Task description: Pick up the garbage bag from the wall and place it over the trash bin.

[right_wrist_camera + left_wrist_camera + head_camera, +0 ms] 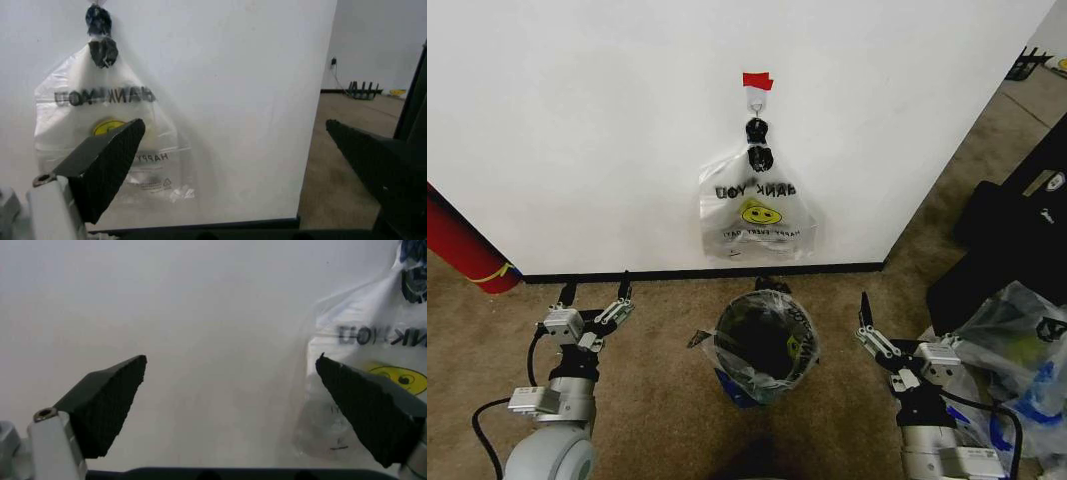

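Garbage bag [762,350] lines trash bin [765,345] below the wall [577,130].
Left gripper [597,290] and right gripper [864,310]: fingers spread wide, holding nothing.

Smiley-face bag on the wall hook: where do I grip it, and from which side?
Take the smiley-face bag at its bunched neck just under the black tie, coming straight from the front: it hangs flat against the wall, and the body below is wide, slack film.
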You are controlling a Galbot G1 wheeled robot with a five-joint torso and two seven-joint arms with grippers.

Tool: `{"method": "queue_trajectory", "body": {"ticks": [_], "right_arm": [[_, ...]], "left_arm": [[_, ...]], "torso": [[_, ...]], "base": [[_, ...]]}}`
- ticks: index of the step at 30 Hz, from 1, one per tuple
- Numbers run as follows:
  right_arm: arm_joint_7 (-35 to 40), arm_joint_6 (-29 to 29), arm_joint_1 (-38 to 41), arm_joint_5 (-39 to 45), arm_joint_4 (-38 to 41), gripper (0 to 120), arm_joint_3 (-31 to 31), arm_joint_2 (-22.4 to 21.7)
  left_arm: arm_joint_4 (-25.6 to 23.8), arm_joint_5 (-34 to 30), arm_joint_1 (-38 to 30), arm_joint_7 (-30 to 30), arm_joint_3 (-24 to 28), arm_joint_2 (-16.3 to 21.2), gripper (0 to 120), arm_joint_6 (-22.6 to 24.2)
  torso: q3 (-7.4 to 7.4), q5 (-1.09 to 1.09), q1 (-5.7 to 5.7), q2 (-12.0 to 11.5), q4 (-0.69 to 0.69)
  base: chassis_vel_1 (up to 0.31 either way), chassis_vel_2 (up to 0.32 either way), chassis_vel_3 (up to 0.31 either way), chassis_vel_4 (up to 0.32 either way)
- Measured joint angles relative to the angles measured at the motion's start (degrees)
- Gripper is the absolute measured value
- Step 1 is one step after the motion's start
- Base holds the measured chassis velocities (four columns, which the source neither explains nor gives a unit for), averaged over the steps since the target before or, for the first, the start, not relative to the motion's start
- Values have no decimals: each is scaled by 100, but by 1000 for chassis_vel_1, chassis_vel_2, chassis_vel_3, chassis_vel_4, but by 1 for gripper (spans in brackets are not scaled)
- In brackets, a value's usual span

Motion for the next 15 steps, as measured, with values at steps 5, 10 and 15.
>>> {"method": "queue_trajectory", "body": {"ticks": [5,10,15], "right_arm": [[-18,100,-56,-165,11,100,-70,127],[-9,142,-97,-255,32,100,-79,164],[-4,215,-103,-404,32,100,-53,160]], "left_arm": [[-89,65,-5,-34,53,-26,100,75],[-140,171,-5,-65,86,-86,100,114],[-147,196,16,-75,94,-108,100,130]], "torso": [[0,0,0,0,0],[0,0,0,0,0],[0,0,0,0,0]], "base": [[0,0,0,0],[0,0,0,0],[0,0,0,0]]}}
